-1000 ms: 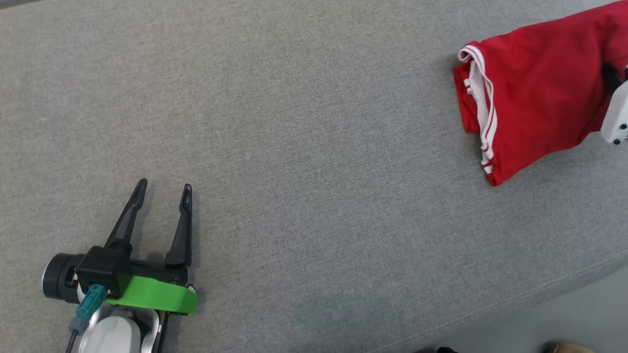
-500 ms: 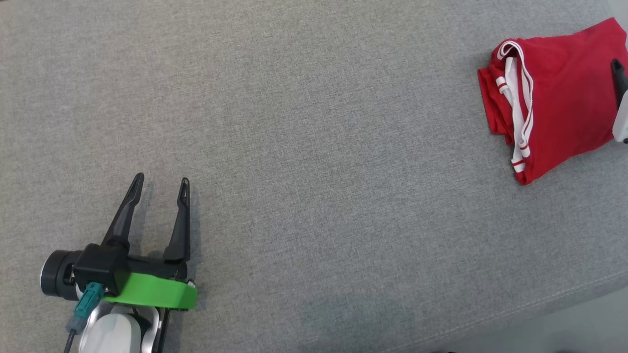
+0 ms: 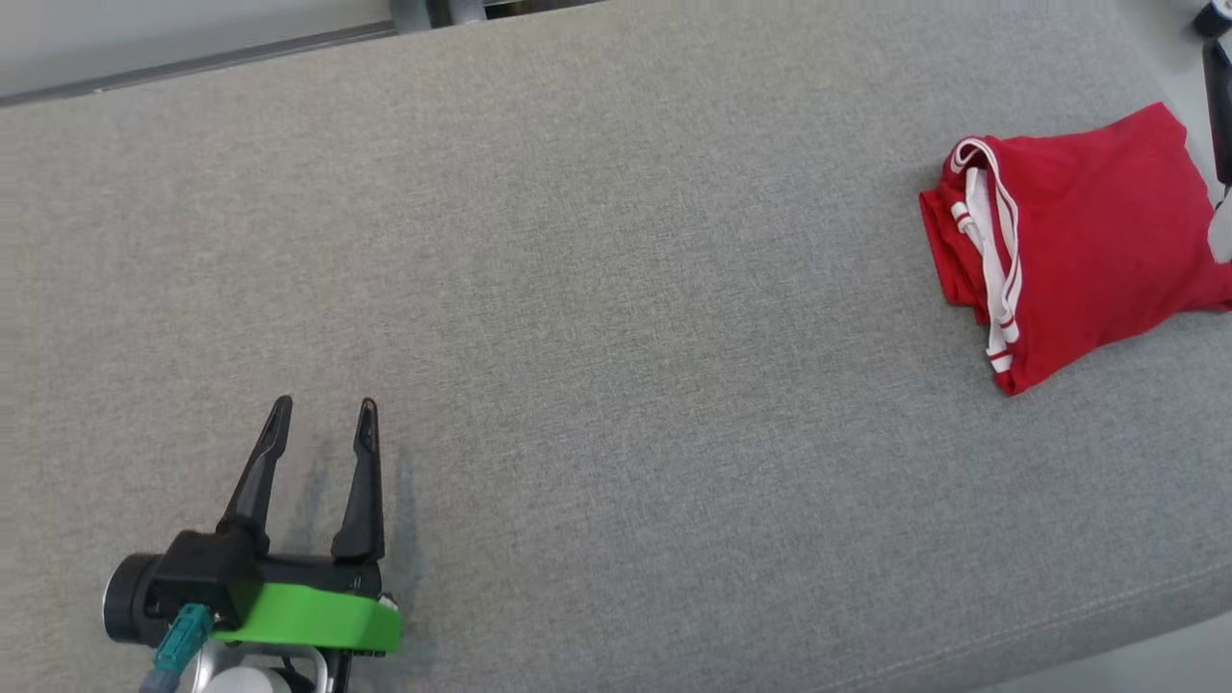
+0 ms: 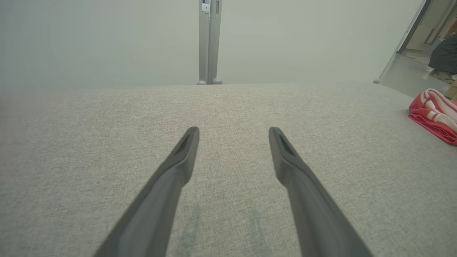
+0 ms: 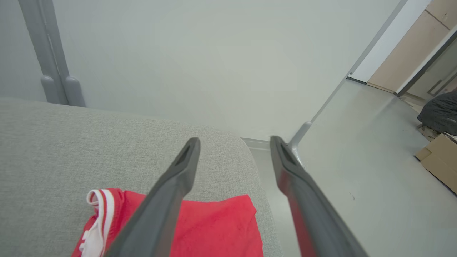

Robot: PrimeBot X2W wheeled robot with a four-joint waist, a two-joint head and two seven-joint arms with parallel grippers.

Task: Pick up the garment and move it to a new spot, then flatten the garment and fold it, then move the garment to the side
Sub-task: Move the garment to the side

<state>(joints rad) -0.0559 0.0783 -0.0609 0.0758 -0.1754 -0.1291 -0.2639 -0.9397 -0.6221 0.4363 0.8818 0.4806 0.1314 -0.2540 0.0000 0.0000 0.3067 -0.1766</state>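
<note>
The left gripper (image 3: 324, 404) is wide open. Its two long dark fingers (image 3: 255, 481) point up and away, leaning in toward each other, with the tips apart. Behind the fingers sits a black block (image 3: 207, 577). Behind that, a bright green band (image 3: 308, 621) wraps the wrist. A small teal plug (image 3: 183, 630) hangs by the base of the left finger. The right gripper (image 5: 234, 140) is wide open too. Its two fingers reach forward, thick near the wrist and thin at the tips, with a wide gap between them.

Grey fabric surface (image 3: 616, 289), pale wall (image 5: 214, 53), grey upright post (image 4: 210, 43), smooth grey floor (image 5: 375, 178), cardboard box (image 5: 437, 160) at right
</note>
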